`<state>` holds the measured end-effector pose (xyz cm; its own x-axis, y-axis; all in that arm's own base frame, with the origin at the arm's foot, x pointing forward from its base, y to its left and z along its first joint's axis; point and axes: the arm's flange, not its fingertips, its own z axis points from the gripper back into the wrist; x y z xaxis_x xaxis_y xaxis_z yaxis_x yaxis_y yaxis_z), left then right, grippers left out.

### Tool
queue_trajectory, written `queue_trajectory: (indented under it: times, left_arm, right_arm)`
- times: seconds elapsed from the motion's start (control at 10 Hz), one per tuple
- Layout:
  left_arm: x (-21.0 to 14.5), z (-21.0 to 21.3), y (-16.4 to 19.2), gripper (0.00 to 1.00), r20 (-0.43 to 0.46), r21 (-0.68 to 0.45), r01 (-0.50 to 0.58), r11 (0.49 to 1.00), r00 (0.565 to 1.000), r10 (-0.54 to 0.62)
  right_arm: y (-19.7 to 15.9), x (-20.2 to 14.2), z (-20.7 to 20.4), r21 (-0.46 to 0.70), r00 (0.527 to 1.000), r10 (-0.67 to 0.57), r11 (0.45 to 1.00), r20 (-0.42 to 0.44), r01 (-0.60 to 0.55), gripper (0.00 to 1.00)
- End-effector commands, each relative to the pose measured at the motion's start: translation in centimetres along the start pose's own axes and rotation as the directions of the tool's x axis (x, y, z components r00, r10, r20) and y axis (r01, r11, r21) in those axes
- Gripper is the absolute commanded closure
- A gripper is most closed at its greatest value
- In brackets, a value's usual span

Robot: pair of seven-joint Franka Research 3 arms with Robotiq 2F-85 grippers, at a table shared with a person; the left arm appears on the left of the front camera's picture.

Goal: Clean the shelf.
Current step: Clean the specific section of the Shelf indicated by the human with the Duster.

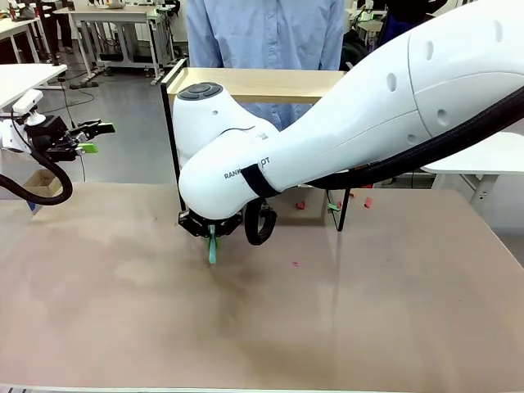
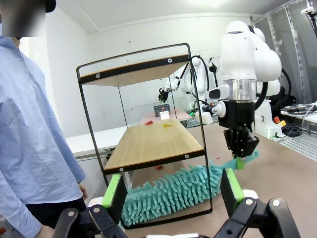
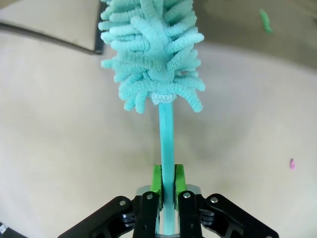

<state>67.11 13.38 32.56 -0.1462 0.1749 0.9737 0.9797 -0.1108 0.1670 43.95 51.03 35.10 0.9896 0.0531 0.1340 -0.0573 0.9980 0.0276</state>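
Observation:
The shelf [image 1: 270,83] stands at the table's far side, half hidden behind my right arm. In the left wrist view the shelf [image 2: 148,144] shows both wooden boards in its black frame. A teal fluffy duster [image 2: 168,191] lies on the table under the lower board. My right gripper [image 2: 241,148] is shut on the duster's thin handle [image 3: 167,144]; the duster head [image 3: 153,49] points at the shelf corner [image 3: 49,20]. The right gripper [image 1: 211,233] hangs low over the table in front of the shelf. My left gripper [image 1: 97,137] is held up at the far left, open, with nothing between its fingers [image 2: 115,191].
A person in a blue shirt [image 1: 266,33] stands behind the shelf. Small red and yellow scraps [image 2: 148,122] lie on the lower board. Red, pink and green bits [image 1: 368,202] are scattered on the brown table near the shelf legs. A pink scrap [image 3: 292,163] lies beside the duster.

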Motion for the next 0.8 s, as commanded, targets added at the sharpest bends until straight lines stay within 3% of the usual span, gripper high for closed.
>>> queue_trajectory:
  times: [0.0,0.5,0.7]
  left_arm:
    - [0.2,0.0,-0.1,0.0,-0.009,-0.008,0.016,1.0,1.0,-0.016]
    - [0.2,0.0,-0.1,0.0,-0.009,-0.008,0.016,1.0,1.0,-0.016]
    - [0.2,0.0,-0.1,0.0,-0.009,-0.008,0.016,1.0,1.0,-0.016]
  right_arm:
    - [-4.8,0.1,1.0,-0.013,0.996,-0.049,0.999,-0.07,0.048,0.87]
    - [-15.5,-1.5,2.0,-0.062,0.969,-0.187,0.982,-0.163,0.179,0.87]
    - [-20.1,-2.2,2.6,-0.142,0.96,-0.222,0.97,-0.17,0.199,0.87]
